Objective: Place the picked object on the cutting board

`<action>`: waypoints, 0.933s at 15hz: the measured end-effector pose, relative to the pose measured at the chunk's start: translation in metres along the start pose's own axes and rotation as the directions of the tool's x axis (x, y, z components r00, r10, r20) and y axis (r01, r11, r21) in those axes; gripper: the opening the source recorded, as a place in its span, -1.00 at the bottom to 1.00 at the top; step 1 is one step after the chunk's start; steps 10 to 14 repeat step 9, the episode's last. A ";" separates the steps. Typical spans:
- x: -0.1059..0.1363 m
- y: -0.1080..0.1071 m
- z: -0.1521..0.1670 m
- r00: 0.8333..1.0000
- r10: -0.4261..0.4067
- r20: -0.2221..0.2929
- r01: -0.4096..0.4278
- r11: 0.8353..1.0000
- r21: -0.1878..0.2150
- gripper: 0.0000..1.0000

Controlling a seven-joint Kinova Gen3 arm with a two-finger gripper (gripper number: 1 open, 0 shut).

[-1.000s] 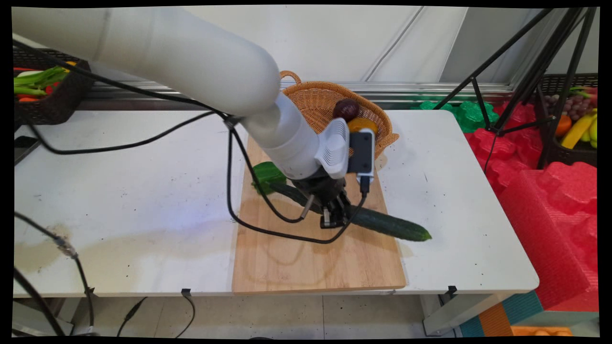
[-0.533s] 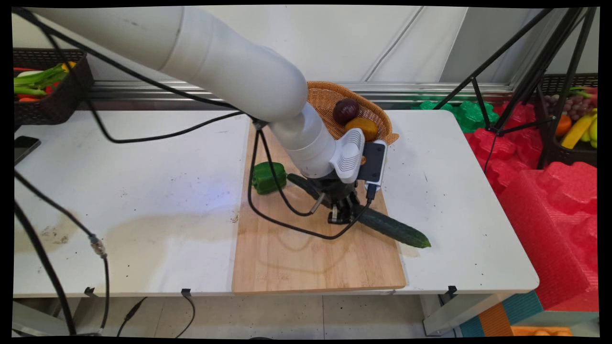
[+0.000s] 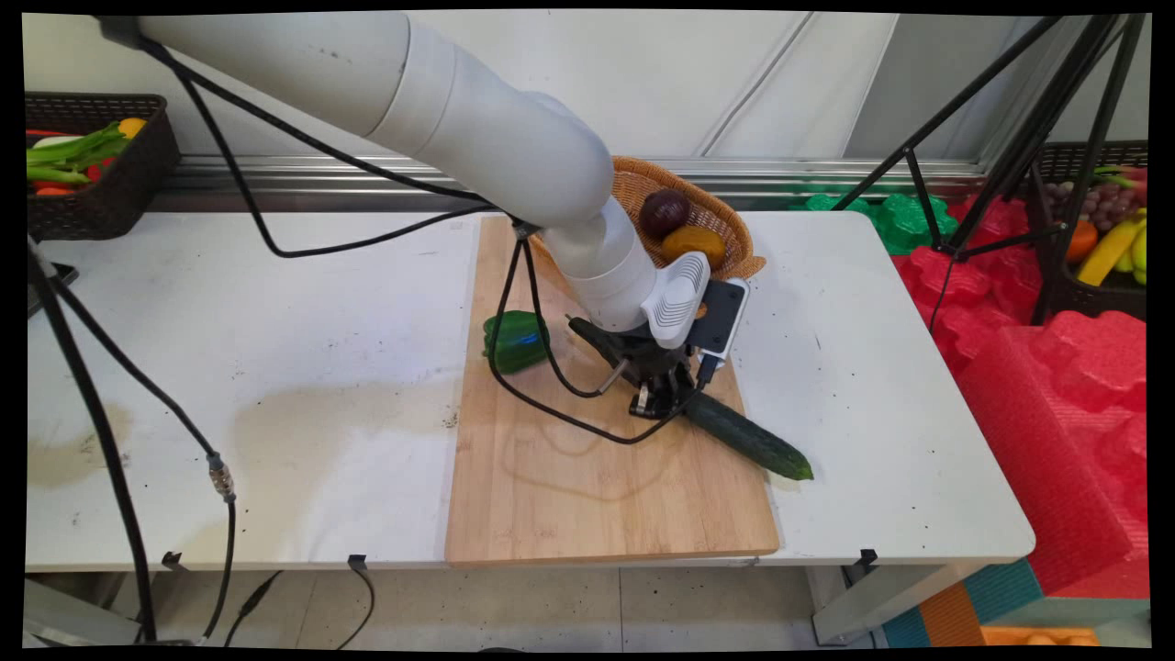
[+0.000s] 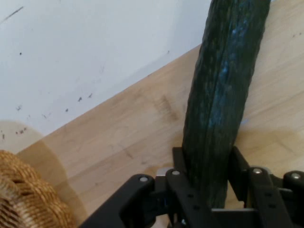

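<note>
Long dark-green cucumber clamped near its middle between the two black fingers of the black two-finger gripper; fingers closed on both flanks, seen plainly in the hand view. Lay slantwise over the rectangular pale wooden cutting board, far tip poking past the board's right edge over the white table, other end showing past the wrist toward the pepper.

Compared with a second before: cucumber swung to a steeper diagonal, free tip drawn lower and inward, gripped part shifted a little toward the basket side. Arm's wrist rotated with it, so cucumber apparently carried along in the grip, not slipping. Whether lifted clear of the board or dragged across it: cannot tell.

Nearby: small green bell pepper on the board's left part, apart from the gripper, unmoved. Round woven wicker basket at the board's far end, holding a dark purple round fruit and an orange one. Black loose cable draped over the board beside the gripper.
</note>
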 end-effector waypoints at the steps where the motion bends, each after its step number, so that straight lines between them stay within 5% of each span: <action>1: -0.001 -0.003 0.001 1.000 0.015 0.001 -0.015 1.000 -0.002 -1.00; 3: -0.003 -0.006 0.002 0.999 0.035 0.003 -0.035 0.999 -0.002 -1.00; 4: -0.004 -0.007 0.001 0.999 0.043 0.003 -0.043 0.999 -0.002 1.00; 14: -0.006 -0.012 -0.009 0.998 0.066 0.001 -0.066 0.998 0.006 1.00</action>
